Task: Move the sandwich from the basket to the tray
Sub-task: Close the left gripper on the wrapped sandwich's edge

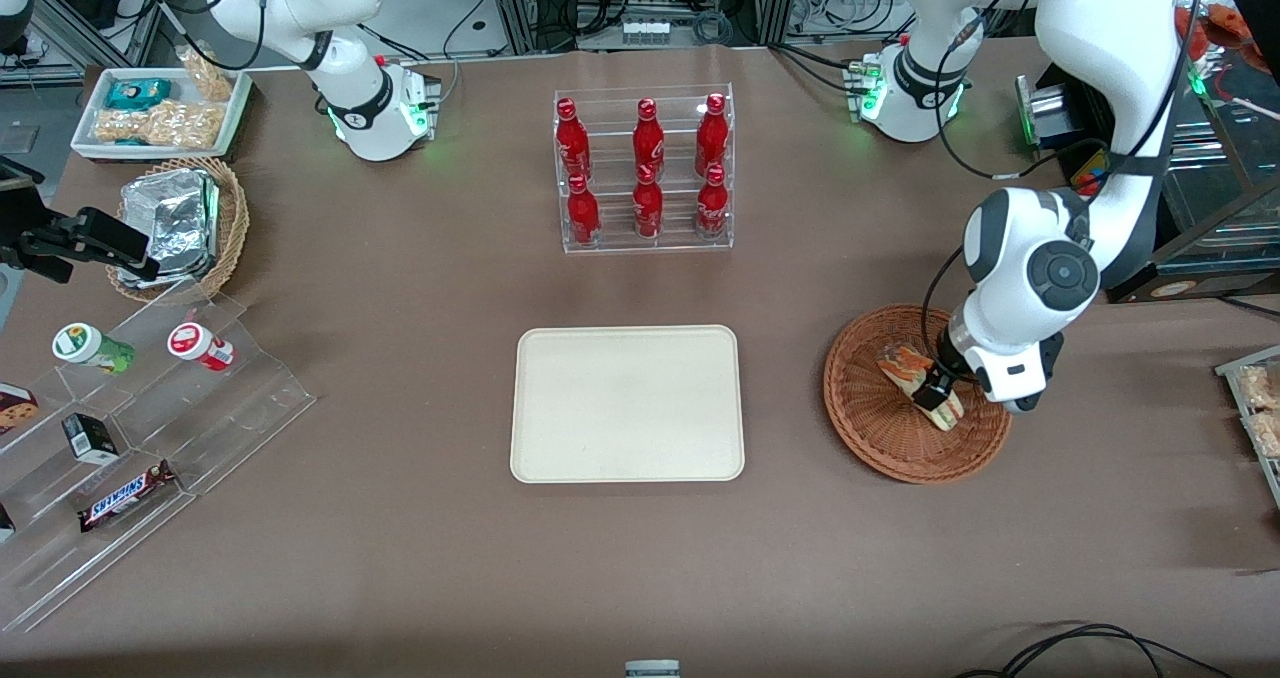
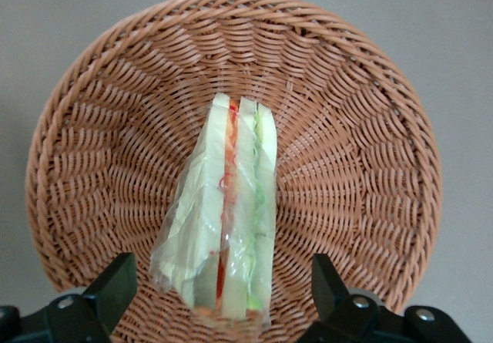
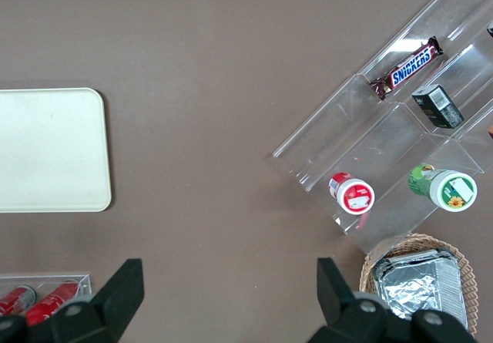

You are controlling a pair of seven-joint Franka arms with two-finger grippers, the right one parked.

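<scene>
The sandwich (image 1: 908, 370) (image 2: 227, 212), a wrapped wedge of white bread with green and orange-red layers, lies in the reddish-brown wicker basket (image 1: 868, 420) (image 2: 362, 127) toward the working arm's end of the table. My left gripper (image 1: 938, 395) (image 2: 223, 285) is above the basket, open, its two black fingers (image 2: 115, 285) spread above the sandwich's wide end with a gap on each side. The cream tray (image 1: 627, 403) (image 3: 46, 149) lies bare in the middle of the table, beside the basket.
A clear rack of red bottles (image 1: 645, 170) stands farther from the front camera than the tray. A tan basket of foil packs (image 1: 180, 223), a clear stepped display with snacks (image 1: 130, 438) and a white snack tray (image 1: 160, 113) sit toward the parked arm's end.
</scene>
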